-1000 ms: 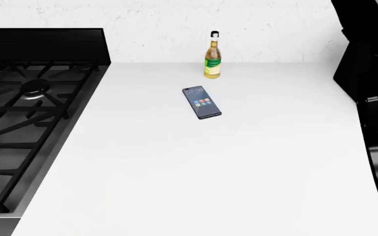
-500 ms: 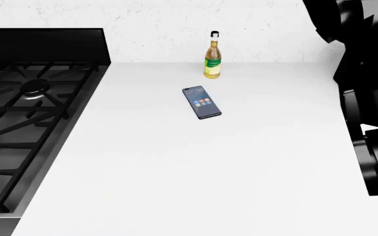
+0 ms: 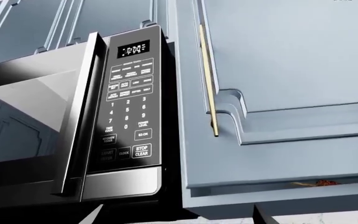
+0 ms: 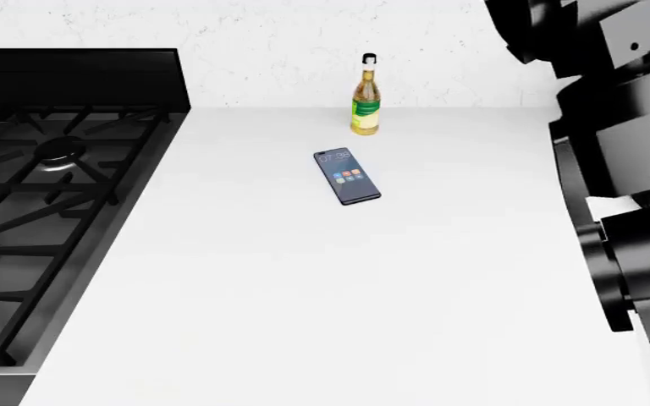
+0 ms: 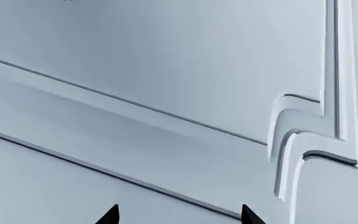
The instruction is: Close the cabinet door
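The cabinet door (image 3: 291, 56) is blue-grey with a raised panel and a thin gold handle (image 3: 208, 79), and it hangs right beside the microwave (image 3: 129, 121). A narrow gap shows along the door's lower edge, with something orange-red (image 3: 319, 183) inside. My left gripper (image 3: 182, 219) is below the door, open, with only its dark tips showing. In the right wrist view the door panel (image 5: 166, 70) fills the frame at close range. My right gripper (image 5: 179, 217) is open in front of it, with nothing between its fingertips (image 5: 246, 215). Whether it touches the door is not visible.
In the head view my black right arm (image 4: 630, 169) rises along the right side. A white counter (image 4: 302, 296) carries a phone (image 4: 348, 176) and a yellow bottle (image 4: 365, 97) near the back wall. A black gas stove (image 4: 43, 194) takes up the left.
In the head view my right arm has moved leftward and further into the frame, covering more of the counter's right side. The phone, bottle and stove have not moved.
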{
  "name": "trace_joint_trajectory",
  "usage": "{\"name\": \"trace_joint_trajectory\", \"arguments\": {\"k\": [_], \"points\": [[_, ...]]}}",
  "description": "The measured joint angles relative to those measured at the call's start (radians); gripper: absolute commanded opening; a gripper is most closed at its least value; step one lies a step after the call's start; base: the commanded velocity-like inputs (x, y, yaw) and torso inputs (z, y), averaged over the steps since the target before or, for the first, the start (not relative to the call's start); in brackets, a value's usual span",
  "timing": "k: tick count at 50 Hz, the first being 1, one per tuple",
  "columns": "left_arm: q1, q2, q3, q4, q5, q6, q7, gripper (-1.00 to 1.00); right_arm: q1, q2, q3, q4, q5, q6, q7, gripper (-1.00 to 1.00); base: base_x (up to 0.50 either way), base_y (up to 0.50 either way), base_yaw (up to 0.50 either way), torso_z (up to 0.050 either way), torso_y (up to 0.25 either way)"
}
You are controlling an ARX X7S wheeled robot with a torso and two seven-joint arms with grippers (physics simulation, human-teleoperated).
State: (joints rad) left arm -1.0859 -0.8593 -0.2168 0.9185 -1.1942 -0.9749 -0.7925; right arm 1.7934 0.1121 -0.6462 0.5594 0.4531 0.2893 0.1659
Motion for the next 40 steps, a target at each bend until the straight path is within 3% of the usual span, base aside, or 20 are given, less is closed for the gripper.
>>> {"name": "trace_joint_trajectory", "arguments": {"k": [17, 40], "points": [[0.015, -0.002, 0.003, -0.001, 0.012, 0.012, 0.004, 1.0, 0.036, -0.053, -0.01, 0.189, -0.025, -0.098, -0.048, 1.0, 0.0, 0.0, 0.0, 0.0, 0.0], [0.025, -0.008, 0.006, -0.001, 0.01, 0.022, 0.0, 1.0, 0.036, -0.076, 0.02, 0.236, -0.061, -0.125, -0.073, 1.0, 0.0, 0.0, 0.0, 0.0, 0.0]]}}
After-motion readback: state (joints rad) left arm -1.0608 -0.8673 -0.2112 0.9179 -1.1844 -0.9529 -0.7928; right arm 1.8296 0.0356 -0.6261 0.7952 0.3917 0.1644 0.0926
